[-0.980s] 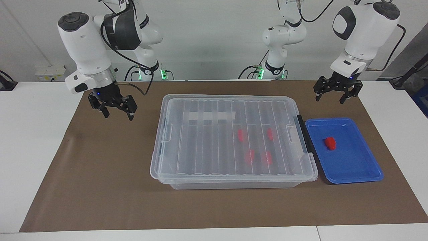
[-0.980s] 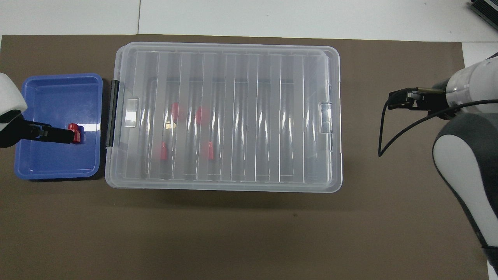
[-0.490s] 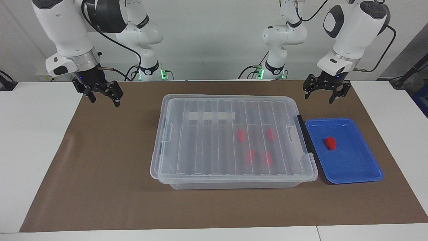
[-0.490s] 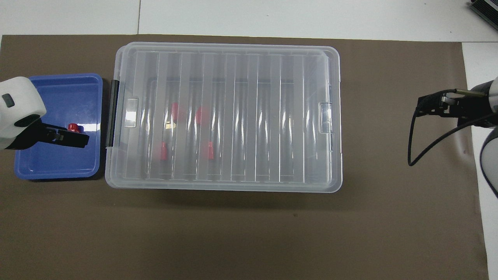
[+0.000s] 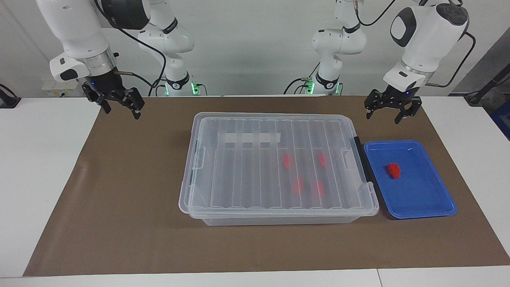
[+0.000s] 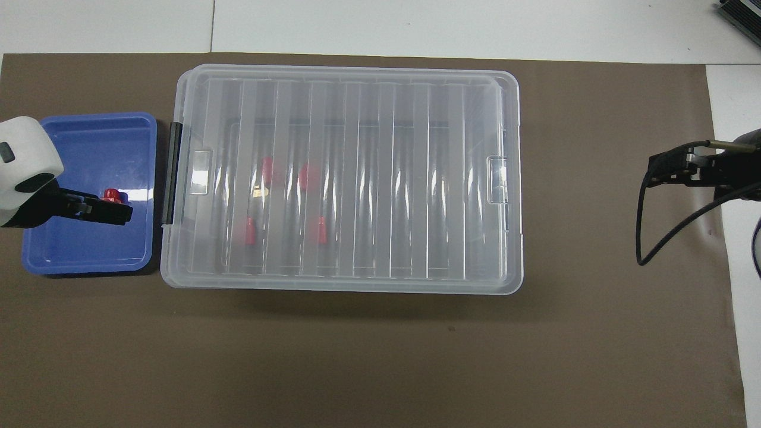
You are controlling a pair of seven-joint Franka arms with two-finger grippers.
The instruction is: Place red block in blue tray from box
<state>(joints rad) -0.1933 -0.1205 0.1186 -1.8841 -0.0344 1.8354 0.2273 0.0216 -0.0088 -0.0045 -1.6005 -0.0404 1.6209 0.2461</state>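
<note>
One red block [image 5: 393, 170] lies in the blue tray [image 5: 422, 201], apart from both grippers. The box [image 5: 279, 118] stands beside the tray with its clear ribbed lid on. Several more red blocks [image 5: 287, 160] show through the lid. My left gripper [image 5: 383, 117] hangs open and empty, high above the tray's side nearer the robots. In the overhead view the left gripper [image 6: 119, 213] partly covers the red block [image 6: 110, 194] in the blue tray [image 6: 83, 252]. My right gripper [image 5: 122, 113] hangs open and empty over the mat's corner at the right arm's end.
A brown mat [image 5: 119, 199] covers the table under everything. The box's black handle [image 5: 360, 159] faces the tray, and a whitish tape strip [image 5: 249, 138] lies on the lid. White table [image 5: 40, 179] borders the mat. In the overhead view the right gripper [image 6: 659, 171] is at the mat's edge.
Only the right gripper has risen and drawn back toward the robots. The right one moved away from the box to the mat's corner. The blocks, tray and box have not moved.
</note>
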